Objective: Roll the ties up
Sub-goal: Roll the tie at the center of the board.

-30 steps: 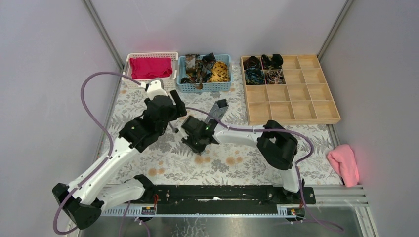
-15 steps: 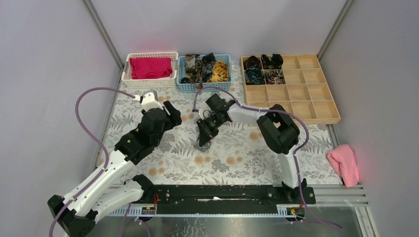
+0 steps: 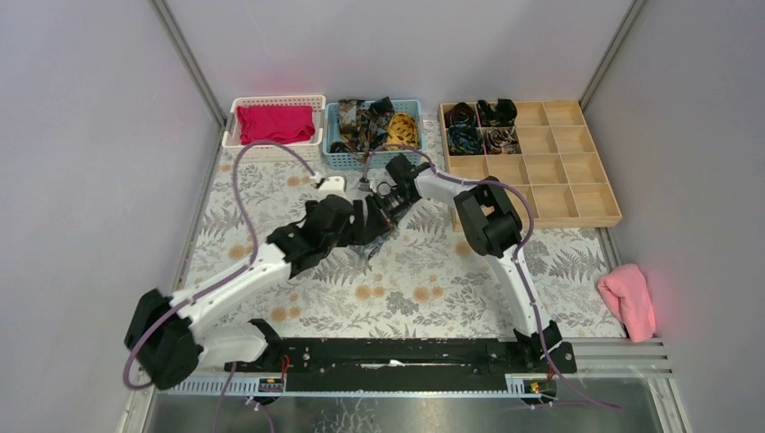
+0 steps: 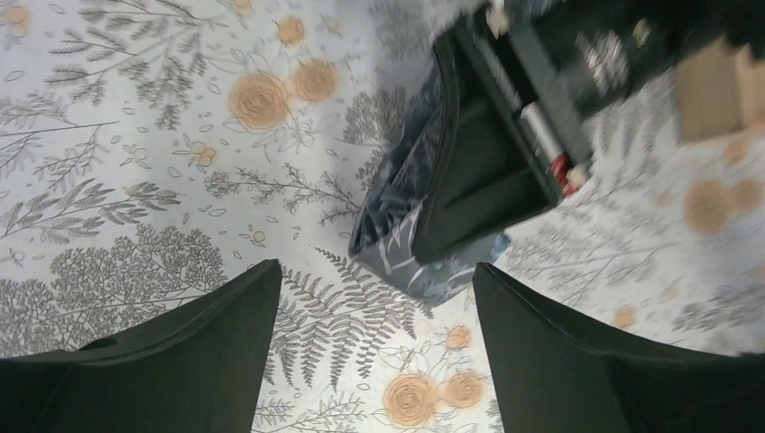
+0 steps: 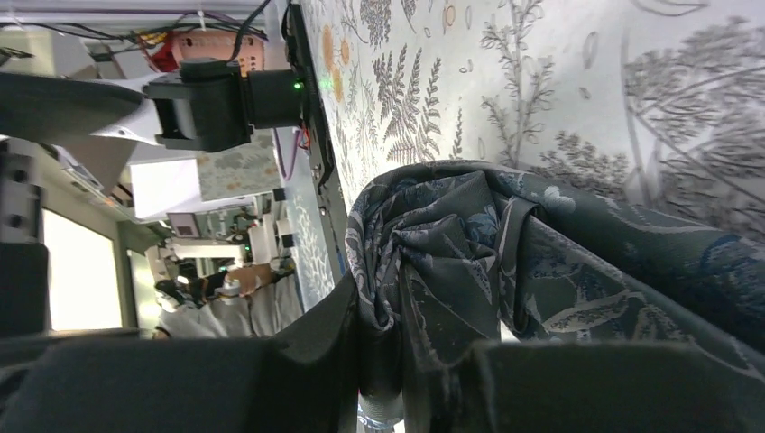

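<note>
The right gripper (image 5: 406, 365) is clenched on a bunched dark grey tie (image 5: 550, 271), holding it over the middle of the worktop (image 3: 433, 271), toward the far edge. The left gripper (image 4: 374, 275) is released, its fingers spread just beside the tie's lower end.

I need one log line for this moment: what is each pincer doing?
right pincer: shut on tie | left pincer: open, near tie, not touching | tray: four coils
</note>
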`<action>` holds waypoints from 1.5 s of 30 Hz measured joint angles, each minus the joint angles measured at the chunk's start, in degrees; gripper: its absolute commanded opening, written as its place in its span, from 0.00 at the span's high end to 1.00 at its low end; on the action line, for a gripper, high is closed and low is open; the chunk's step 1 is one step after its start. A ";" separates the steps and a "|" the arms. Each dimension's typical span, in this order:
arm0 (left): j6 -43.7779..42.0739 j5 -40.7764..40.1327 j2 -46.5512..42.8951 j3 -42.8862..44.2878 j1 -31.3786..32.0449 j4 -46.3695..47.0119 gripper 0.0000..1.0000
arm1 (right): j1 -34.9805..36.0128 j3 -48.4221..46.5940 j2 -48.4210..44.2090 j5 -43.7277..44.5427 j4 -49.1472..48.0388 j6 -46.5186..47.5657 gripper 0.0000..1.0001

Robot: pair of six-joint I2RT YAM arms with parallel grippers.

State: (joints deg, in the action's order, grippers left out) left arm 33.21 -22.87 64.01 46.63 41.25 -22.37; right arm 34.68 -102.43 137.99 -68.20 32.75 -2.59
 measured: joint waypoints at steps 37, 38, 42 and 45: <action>-22.60 1.55 38.05 15.76 4.52 -1.70 0.11 | -2.16 -3.87 5.11 -6.27 2.73 0.59 0.92; -22.88 2.27 38.56 16.15 4.17 -1.68 0.11 | -2.16 -3.91 5.22 -6.43 2.75 0.59 0.93; -23.96 5.25 40.26 17.42 2.95 -1.62 0.33 | -2.23 -4.02 5.49 -6.93 2.80 0.57 0.95; -24.20 6.56 40.85 17.79 2.38 -1.62 0.52 | -2.34 -4.09 5.49 -7.06 2.75 0.76 0.96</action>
State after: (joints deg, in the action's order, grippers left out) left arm 9.02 -16.32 104.86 64.42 43.64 -23.99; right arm 32.34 -106.52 143.48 -75.26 35.51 -1.83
